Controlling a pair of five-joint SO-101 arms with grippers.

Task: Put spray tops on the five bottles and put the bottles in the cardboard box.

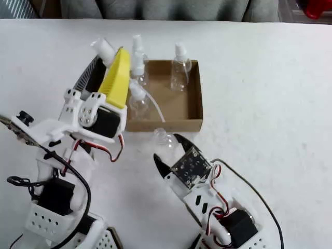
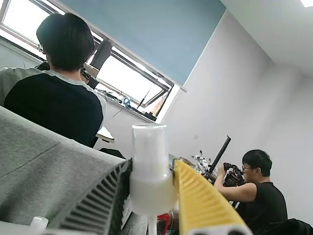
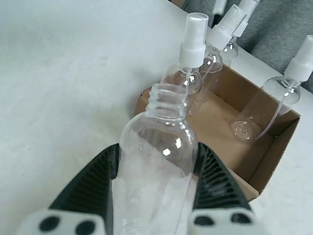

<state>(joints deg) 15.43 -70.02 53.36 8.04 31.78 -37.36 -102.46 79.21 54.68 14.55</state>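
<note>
My left gripper point(image 1: 109, 57), with one yellow and one black ribbed finger, is raised over the near left corner of the cardboard box point(image 1: 196, 98). It is shut on a white spray top point(image 1: 104, 47) point(image 2: 149, 171), whose thin tube hangs down. My right gripper point(image 1: 167, 150) point(image 3: 159, 152) sits just in front of the box, shut on a clear bottle point(image 1: 163, 138) point(image 3: 156, 156). That bottle's threaded neck is bare and points toward the box. Inside the box point(image 3: 274, 147) are four capped bottles: three along the left side and one at the back right point(image 1: 180, 70).
The white table point(image 1: 259, 78) spreads wide to the right of the box and behind it. Grey fabric point(image 1: 171, 9) runs along the far edge. A red object point(image 1: 317, 8) sits at the far right corner. Both arm bases stand at the near edge.
</note>
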